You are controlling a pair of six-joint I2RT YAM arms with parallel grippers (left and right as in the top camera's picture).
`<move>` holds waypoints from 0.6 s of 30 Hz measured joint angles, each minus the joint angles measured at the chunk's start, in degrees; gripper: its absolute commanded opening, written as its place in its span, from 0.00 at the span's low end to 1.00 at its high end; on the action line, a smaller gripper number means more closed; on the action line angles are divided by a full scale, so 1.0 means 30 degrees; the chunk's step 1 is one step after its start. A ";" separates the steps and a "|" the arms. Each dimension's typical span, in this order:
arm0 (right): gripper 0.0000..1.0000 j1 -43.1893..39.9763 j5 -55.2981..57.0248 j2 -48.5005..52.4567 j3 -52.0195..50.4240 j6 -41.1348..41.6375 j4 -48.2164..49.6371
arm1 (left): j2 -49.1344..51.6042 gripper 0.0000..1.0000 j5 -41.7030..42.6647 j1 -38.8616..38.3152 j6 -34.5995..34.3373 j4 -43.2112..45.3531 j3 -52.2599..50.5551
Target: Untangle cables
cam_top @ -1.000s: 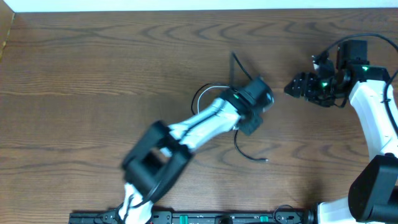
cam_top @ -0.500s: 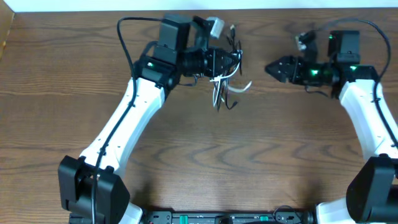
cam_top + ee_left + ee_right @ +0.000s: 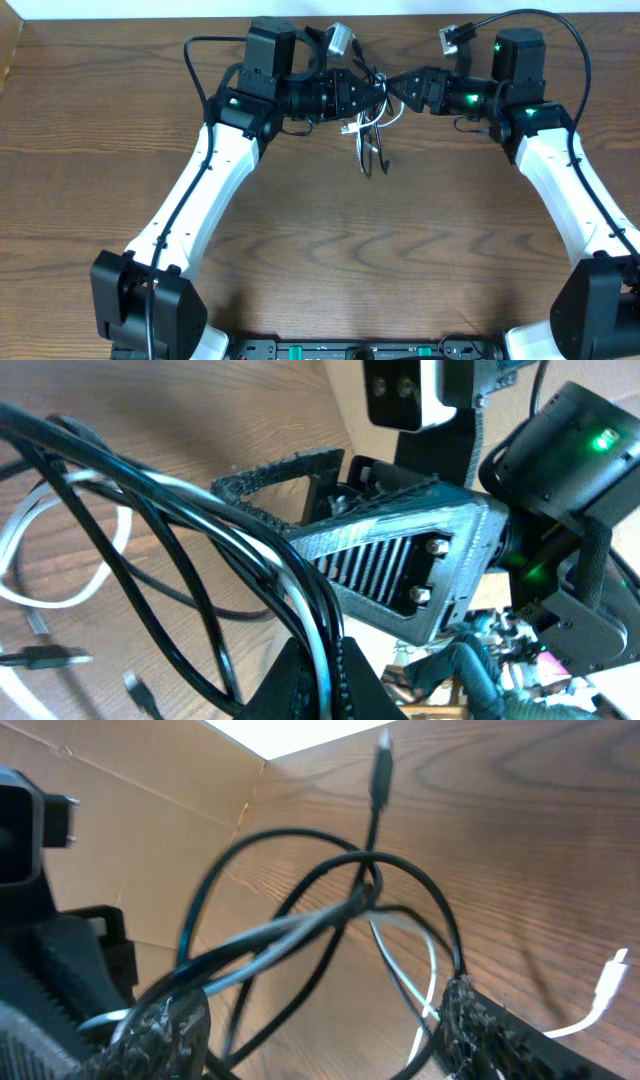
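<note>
Cables (image 3: 366,140) hang tangled from my left gripper (image 3: 374,97), clamped tight on them, while I see my right gripper (image 3: 397,86) spread wide around the bunch.

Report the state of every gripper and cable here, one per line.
Cables: black and white, tangled in one dangling bundle.
White cable: looped in among the black ones, one plug hanging free.
Left gripper: shut on the cables, holding them up.
Right gripper: open, a finger on either side of the bundle, not clamping.
</note>
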 measured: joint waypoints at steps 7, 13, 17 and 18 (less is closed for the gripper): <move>0.66 0.0219 0.0306 0.0000 0.0007 0.0525 -0.0546 | 0.0000 0.08 -0.0189 0.0131 -0.3730 0.1719 -0.0007; 0.61 0.0765 0.0940 0.0000 0.0007 -0.1064 -0.2113 | 0.0000 0.07 -0.0204 0.0226 -0.6390 0.2259 -0.0007; 0.61 0.1115 0.2142 0.0000 0.0007 -0.2572 -0.1974 | 0.0000 0.07 -0.0073 0.0248 -0.7395 0.2710 -0.0007; 0.58 0.1268 0.2586 0.0000 0.0007 -0.2761 -0.1778 | 0.0000 0.07 0.0036 0.0240 -0.7519 0.2725 -0.0007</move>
